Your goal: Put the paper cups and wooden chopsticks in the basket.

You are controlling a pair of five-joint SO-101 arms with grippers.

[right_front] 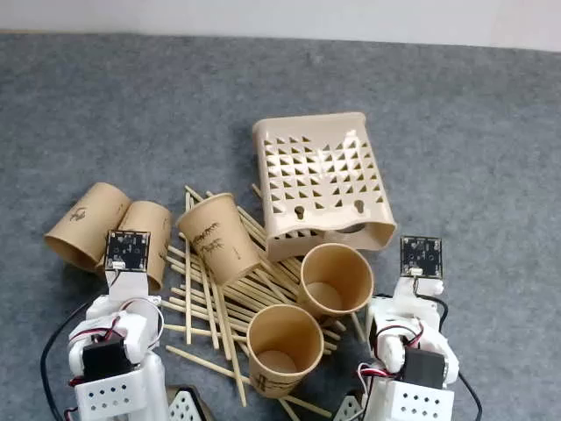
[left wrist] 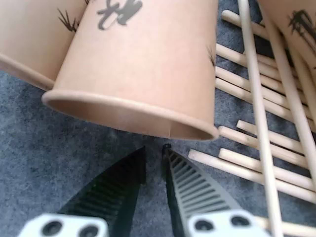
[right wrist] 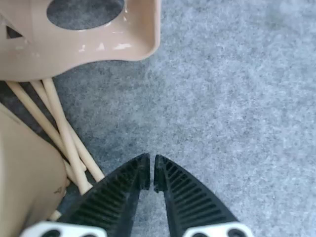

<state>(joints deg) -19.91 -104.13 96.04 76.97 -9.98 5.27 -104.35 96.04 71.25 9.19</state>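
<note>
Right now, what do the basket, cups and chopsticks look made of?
Basket: probably plastic, beige, glossy; highlights gleam on its rim. Paper cups: matte tan paperboard, apparently, with rolled rim and side seam. Chopsticks: pale, matte, seemingly bare wood.

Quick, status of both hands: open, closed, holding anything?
Left hand: partly open, holding nothing.
Right hand: slightly open, holding nothing.

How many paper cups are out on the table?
5. The left cups lie side by side; the middle cup lies on the chopsticks; two upright cups stand by the basket. The basket's inside is hidden.
</note>
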